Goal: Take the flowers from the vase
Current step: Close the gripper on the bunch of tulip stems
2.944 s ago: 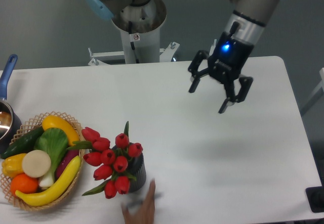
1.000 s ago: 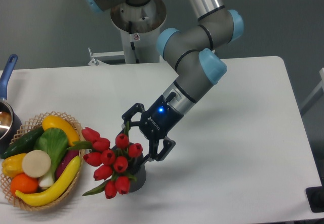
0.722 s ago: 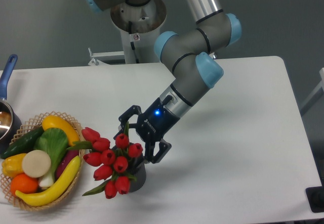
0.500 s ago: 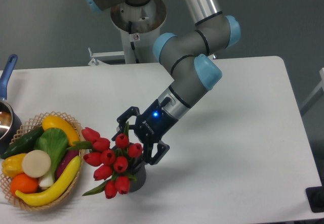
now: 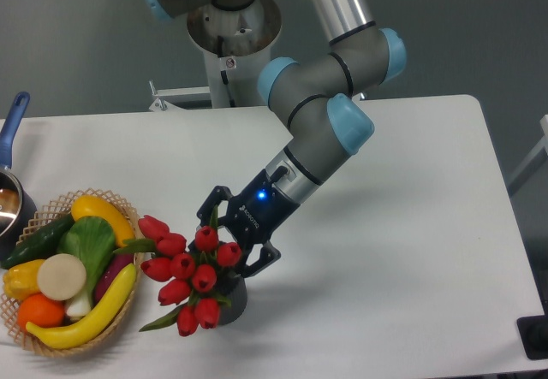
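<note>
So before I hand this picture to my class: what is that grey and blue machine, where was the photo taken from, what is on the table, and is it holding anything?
The machine is a robot arm made of grey tubes with light blue joint caps, standing on a post behind the white table. One fixed camera looks down on the table from the front. At the arm's tip is a black gripper with two jaws, open, reaching among red tulips, the flowers, which stand in a small dark vase. Nothing is held yet. On the left lies a woven basket of toy vegetables, and at the far left edge a metal pot with a blue handle.
</note>
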Robot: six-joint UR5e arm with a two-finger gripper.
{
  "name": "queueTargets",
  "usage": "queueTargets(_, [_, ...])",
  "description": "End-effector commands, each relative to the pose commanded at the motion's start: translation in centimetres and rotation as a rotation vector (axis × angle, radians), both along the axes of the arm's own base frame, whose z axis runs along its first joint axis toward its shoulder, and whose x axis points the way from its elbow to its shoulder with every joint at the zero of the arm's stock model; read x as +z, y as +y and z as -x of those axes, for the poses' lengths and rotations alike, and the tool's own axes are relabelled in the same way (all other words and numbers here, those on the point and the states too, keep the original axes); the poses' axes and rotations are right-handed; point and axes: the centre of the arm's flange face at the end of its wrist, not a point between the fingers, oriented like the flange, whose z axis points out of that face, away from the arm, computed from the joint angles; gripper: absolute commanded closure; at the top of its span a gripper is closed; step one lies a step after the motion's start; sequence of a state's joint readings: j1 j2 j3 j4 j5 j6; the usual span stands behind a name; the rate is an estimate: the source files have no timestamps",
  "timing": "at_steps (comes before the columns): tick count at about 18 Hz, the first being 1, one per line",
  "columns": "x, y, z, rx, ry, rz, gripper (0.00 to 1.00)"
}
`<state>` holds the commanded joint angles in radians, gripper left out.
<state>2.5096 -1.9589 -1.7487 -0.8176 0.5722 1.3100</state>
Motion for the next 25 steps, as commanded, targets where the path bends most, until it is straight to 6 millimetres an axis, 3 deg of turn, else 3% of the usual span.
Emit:
queueTargets(7, [0.6,0.0,0.2,0.007,0.001,-0.004,0.52])
queueTargets(10, [1.8,0.2,0.4,0.019,-0.007,-0.016,0.52])
queueTargets(12, [2.1,0.3,0.5,0.031,-0.027,-0.014,0.61])
queueTargets(20, [2.8,0.3,0.7,0.035,-0.021,-0.022,0.63])
queueTargets(25, [6.6,0.8,1.6,0.083,-0.085,-0.058,0.63])
